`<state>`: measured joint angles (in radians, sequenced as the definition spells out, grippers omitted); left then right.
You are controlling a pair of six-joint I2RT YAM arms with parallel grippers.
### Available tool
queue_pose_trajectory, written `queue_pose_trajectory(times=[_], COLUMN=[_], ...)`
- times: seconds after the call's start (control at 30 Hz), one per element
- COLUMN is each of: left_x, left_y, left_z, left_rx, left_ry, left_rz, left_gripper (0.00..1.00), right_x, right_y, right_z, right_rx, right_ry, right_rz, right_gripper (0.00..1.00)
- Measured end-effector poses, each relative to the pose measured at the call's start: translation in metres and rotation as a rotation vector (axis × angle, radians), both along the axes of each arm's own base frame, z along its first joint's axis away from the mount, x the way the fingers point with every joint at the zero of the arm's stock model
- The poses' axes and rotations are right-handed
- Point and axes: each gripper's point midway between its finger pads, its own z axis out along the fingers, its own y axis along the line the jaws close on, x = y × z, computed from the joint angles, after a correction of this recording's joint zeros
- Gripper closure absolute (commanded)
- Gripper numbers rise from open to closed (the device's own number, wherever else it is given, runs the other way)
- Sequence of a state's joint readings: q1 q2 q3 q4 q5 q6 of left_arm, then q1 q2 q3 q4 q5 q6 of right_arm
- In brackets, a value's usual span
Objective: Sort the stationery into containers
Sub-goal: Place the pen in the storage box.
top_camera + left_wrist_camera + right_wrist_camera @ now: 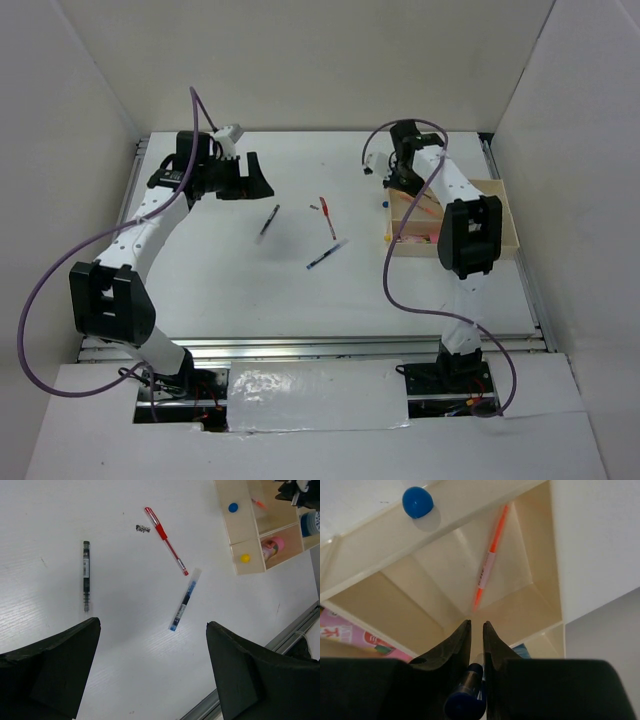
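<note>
One blue pen (465, 700) in right gripper (476, 624)

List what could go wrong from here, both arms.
1. The right gripper pinches a dark blue pen over the tray compartment where the orange pen lies. The pen sits deep between the jaws, so on release it may hang up, or drop crooked onto a divider wall.
2. The left gripper hangs wide open near the red pen and the blue pen, whose ends nearly meet. Closing on one could knock the other.
</note>
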<state>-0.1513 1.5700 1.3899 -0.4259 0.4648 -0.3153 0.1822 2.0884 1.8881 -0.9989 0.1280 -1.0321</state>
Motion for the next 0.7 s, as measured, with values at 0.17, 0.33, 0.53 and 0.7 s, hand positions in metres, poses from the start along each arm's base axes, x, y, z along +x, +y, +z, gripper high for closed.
queue_pose_trajectory(times=[0.17,0.33,0.53,0.7], left_x=[-0.002,-0.002,0.001,0.006], left_y=[0.000,0.001,0.006,0.014], left_z=[-0.002,-0.003,-0.005,-0.008], left_rx=[0.003,0.007,0.026,0.074], left_ry=[0.008,0.015,0.014,0.002], left_rz=[-0.001,0.003,0.031,0.073], left_gripper=[0.01,0.01,0.01,0.09], right_x=[0.001,0.002,0.003,0.003], right_y=[-0.015,-0.026,-0.034,-0.033], right_z=[-0.029,-0.034,-0.034,-0.030], right_rx=[-0.088,-0.137,-0.156,-0.150], right_ry=[0.073,0.090,0.091,0.092], right_rz=[0.004,-0.012,-0.025,-0.027], right_gripper=[0.81,0.57,0.51,0.53])
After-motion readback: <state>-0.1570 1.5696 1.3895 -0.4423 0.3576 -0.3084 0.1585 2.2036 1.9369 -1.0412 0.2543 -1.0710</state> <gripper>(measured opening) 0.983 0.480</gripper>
